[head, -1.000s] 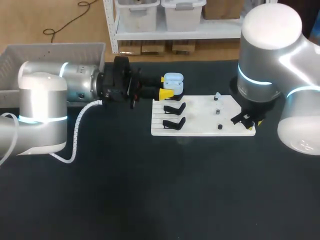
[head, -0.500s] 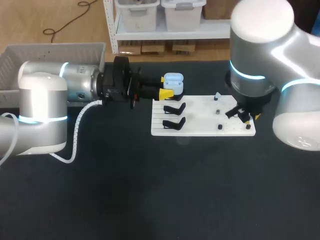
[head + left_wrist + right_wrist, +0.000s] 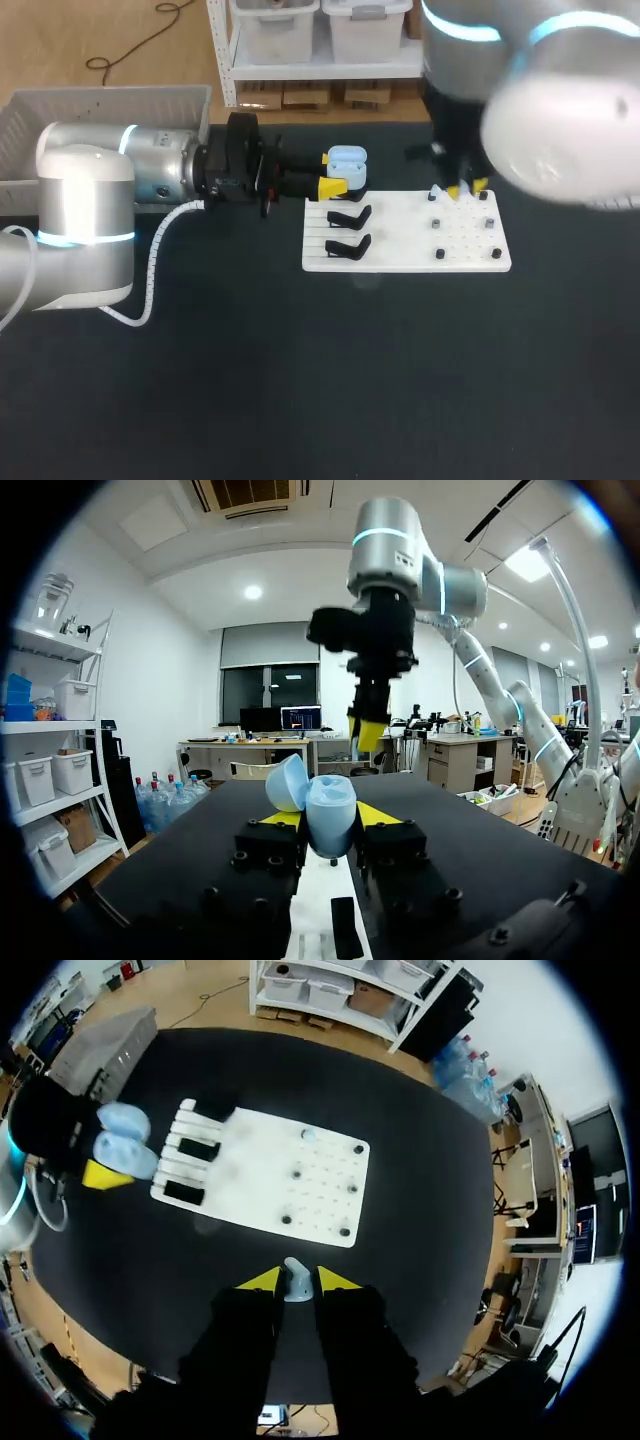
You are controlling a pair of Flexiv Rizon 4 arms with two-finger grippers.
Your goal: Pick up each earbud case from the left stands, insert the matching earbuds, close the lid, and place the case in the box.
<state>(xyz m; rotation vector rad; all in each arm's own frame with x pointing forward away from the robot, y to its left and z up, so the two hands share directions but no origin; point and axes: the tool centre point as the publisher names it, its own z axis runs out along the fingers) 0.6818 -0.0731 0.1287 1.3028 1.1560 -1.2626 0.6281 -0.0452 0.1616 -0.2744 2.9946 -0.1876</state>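
My left gripper point(image 3: 338, 172) is shut on a light blue earbud case point(image 3: 348, 166), held with its lid open just off the back left corner of the white board point(image 3: 400, 262). The left wrist view shows the case point(image 3: 330, 818) between the yellow tips, its lid point(image 3: 287, 783) tipped back. My right gripper point(image 3: 297, 1280) is shut on a small pale earbud point(image 3: 295, 1288), high over the table. In the head view the right gripper point(image 3: 465, 188) hangs above the board's back edge. Two black stands point(image 3: 348, 230) on the board's left side hold nothing.
One small earbud sits on a peg on the board's right half. A grey box point(image 3: 100, 105) stands at the back left, behind my left arm. Dark table lies bare in front of the board.
My right arm has lifted from the board's front right corner and swung back and left, now high over the board's back edge. The left arm and case have not moved.
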